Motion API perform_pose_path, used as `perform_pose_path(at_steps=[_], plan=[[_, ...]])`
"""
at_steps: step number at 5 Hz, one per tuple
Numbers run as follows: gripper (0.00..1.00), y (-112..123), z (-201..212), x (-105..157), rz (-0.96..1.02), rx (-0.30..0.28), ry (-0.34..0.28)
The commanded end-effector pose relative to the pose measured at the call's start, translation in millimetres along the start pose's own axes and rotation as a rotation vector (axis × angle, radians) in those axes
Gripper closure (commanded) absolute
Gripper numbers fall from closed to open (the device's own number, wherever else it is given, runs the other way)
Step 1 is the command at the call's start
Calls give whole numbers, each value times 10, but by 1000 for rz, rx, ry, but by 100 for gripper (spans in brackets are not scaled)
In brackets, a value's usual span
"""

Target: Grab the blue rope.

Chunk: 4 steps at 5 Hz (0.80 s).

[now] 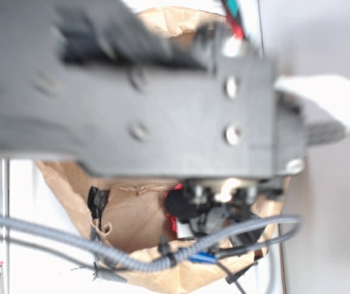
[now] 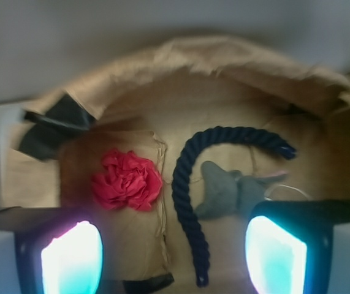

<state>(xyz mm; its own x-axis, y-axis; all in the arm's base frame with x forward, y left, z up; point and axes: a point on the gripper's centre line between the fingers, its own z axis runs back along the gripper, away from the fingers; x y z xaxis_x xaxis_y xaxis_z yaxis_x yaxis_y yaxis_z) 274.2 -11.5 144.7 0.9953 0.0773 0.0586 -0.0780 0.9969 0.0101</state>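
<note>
I see the blue rope (image 2: 187, 190) lying between my wide-spread pincer (image 2: 173, 257) fingers, apart from both.

The blurred robot arm (image 1: 150, 92) is hiding most of the paper bag (image 1: 70, 190) in the exterior view; the bottom edge is cropping both gripper fingers (image 2: 70, 260).

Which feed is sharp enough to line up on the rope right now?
Wrist view: mildly soft, but the blue rope reads clearly; the end effector pads glow, overexposed. Exterior view: the blurred arm fills the frame and hides the rope.
</note>
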Motion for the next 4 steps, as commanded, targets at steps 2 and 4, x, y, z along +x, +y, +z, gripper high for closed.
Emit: perform_pose_path(at_steps=[2,4], plan=[[0,5,-720,270,160,40,-29],[0,-49,-412,185,253,21,-203]])
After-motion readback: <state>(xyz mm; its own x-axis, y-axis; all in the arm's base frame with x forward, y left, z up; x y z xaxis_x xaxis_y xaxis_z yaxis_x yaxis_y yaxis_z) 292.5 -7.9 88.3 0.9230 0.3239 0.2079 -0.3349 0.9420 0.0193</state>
